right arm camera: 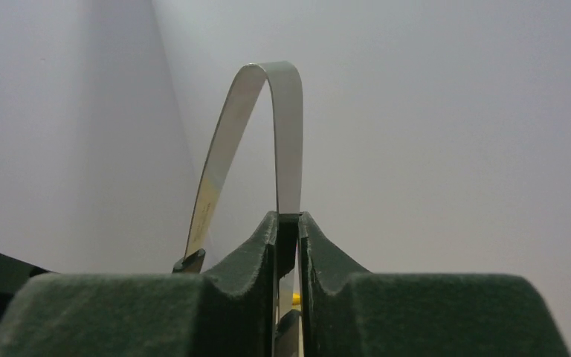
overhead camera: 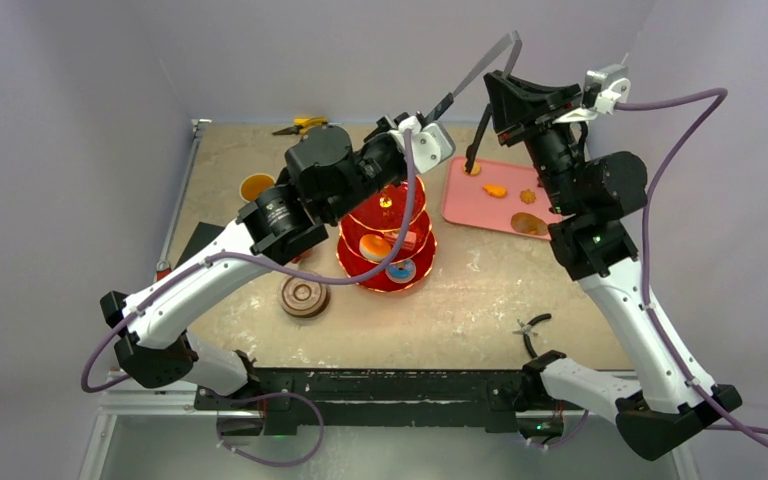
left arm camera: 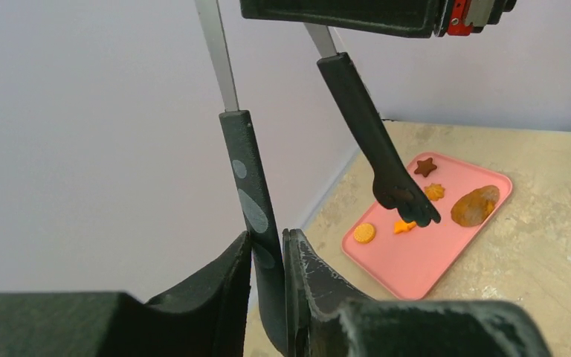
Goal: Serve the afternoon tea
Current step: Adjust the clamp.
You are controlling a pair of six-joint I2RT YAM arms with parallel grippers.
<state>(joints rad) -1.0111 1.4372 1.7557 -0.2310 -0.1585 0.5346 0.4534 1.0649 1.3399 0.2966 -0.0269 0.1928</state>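
Pink tray [overhead camera: 480, 208] far right, black tongs [overhead camera: 476, 140] tip over it; yellow pliers [overhead camera: 302, 125] far edge.

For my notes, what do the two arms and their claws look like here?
Both arms are built alike: white link shells with black joint housings, the left arm and the right arm. A purple cable loops loosely along each. The left claw and right claw have dark, matte, wedge-shaped fingers, scuffed pale at the left one's edges.
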